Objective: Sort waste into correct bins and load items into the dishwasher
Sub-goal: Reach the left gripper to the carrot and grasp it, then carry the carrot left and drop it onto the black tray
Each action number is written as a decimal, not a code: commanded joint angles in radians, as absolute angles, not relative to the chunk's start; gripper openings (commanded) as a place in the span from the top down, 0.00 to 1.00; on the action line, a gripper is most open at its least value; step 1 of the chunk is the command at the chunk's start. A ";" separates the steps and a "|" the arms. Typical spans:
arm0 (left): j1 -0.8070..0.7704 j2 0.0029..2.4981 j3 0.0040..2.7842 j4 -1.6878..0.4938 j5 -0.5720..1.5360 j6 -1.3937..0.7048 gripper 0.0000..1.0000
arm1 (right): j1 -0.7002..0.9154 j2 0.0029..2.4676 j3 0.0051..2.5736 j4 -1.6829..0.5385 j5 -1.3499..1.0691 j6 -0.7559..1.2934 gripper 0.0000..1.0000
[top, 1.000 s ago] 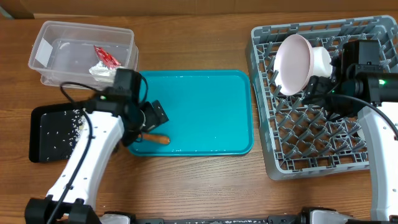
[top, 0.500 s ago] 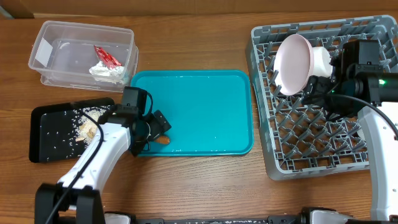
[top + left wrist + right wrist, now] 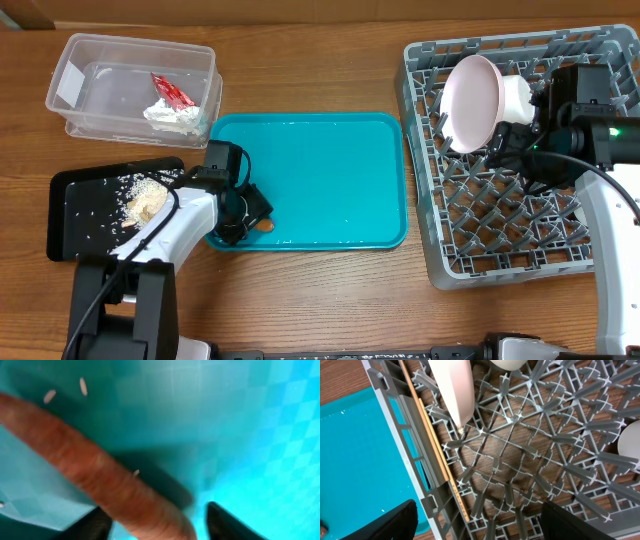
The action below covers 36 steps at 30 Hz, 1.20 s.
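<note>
— Left gripper [image 3: 160,527]?
— Spread, one finger on each side of the orange carrot's [image 3: 100,475] end, at the teal tray's [image 3: 330,150] near-left corner.
— And the right gripper [image 3: 485,525]?
— Spread wide over the grey rack [image 3: 520,455]; chopsticks [image 3: 437,455] lie along its left wall.
— Any writing?
— A white label [image 3: 67,88] on the clear tub [image 3: 130,45], too small to read.

The teal tray [image 3: 340,170] is seen as glossy, smooth plastic; the carrot [image 3: 105,485] is shown matt and rough; the worktop [image 3: 310,300] is wood-grained.
</note>
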<state>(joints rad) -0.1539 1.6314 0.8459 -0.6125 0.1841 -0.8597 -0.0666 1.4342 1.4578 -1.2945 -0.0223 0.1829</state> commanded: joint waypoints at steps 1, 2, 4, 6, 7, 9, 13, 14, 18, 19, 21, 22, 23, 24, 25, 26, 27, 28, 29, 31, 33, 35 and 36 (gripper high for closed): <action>-0.157 1.658 0.834 -0.612 0.211 -0.852 0.49 | -0.070 1.435 1.471 -1.289 -0.028 0.183 0.20; -0.157 1.658 0.835 -0.612 0.211 -0.847 0.51 | -0.070 1.435 1.471 -1.289 -0.028 0.183 0.20; -0.156 1.658 0.842 -0.612 0.210 -0.823 0.60 | -0.070 1.435 1.471 -1.290 -0.028 0.183 0.20; -0.156 1.658 0.854 -0.614 0.210 -0.801 0.66 | -0.070 1.435 1.471 -1.290 -0.028 0.183 0.20; -0.156 1.658 0.869 -0.618 0.207 -0.776 0.69 | -0.070 1.435 1.471 -1.290 -0.028 0.183 0.20; -0.156 1.657 0.888 -0.624 0.205 -0.753 0.68 | -0.070 1.435 1.471 -1.290 -0.028 0.183 0.20; -0.155 1.647 0.960 -0.694 0.145 -0.727 0.68 | -0.070 1.435 1.471 -1.291 -0.028 0.183 0.20; -0.155 1.641 0.981 -0.720 0.117 -0.719 0.69 | -0.070 1.435 1.471 -1.292 -0.028 0.182 0.20; -0.147 1.599 1.072 -0.812 0.038 -0.675 0.71 | -0.070 1.435 1.471 -1.292 -0.028 0.178 0.20; -0.142 1.587 1.090 -0.831 0.019 -0.674 0.72 | -0.070 1.435 1.471 -1.292 -0.028 0.178 0.20; -0.121 1.556 1.122 -0.863 -0.027 -0.673 0.72 | -0.071 1.435 1.471 -1.292 -0.028 0.178 0.20; -0.109 1.542 1.129 -0.870 -0.042 -0.672 0.72 | -0.070 1.435 1.471 -1.292 -0.028 0.177 0.20; -0.093 1.528 1.131 -0.872 -0.057 -0.672 0.72 | -0.070 1.435 1.471 -1.292 -0.028 0.175 0.20; -0.074 1.515 1.131 -0.876 -0.068 -0.672 0.72 | -0.070 1.435 1.471 -1.292 -0.028 0.175 0.20; -0.052 1.504 1.131 -0.883 -0.082 -0.672 0.72 | -0.071 1.435 1.471 -1.292 -0.027 0.175 0.20; -0.031 1.499 1.131 -0.889 -0.092 -0.672 0.73 | -0.071 1.435 1.471 -1.292 -0.027 0.175 0.20; 0.007 1.496 1.131 -0.898 -0.107 -0.672 0.73 | -0.070 1.435 1.471 -1.291 -0.028 0.175 0.20; 0.022 1.496 1.131 -0.901 -0.111 -0.672 0.74 | -0.070 1.435 1.471 -1.291 -0.027 0.175 0.20; 0.053 1.497 1.131 -0.906 -0.116 -0.672 0.75 | -0.070 1.435 1.471 -1.291 -0.027 0.175 0.20; 0.116 1.500 1.130 -0.907 -0.118 -0.672 0.76 | -0.070 1.435 1.471 -1.291 -0.028 0.175 0.20; 0.176 1.502 1.130 -0.902 -0.129 -0.672 0.77 | -0.070 1.435 1.471 -1.291 -0.028 0.175 0.20; 0.237 1.507 1.130 -0.893 -0.154 -0.672 0.79 | -0.070 1.435 1.471 -1.291 -0.028 0.175 0.19; 0.261 1.510 1.130 -0.889 -0.164 -0.672 0.79 | -0.070 1.435 1.471 -1.292 -0.028 0.175 0.19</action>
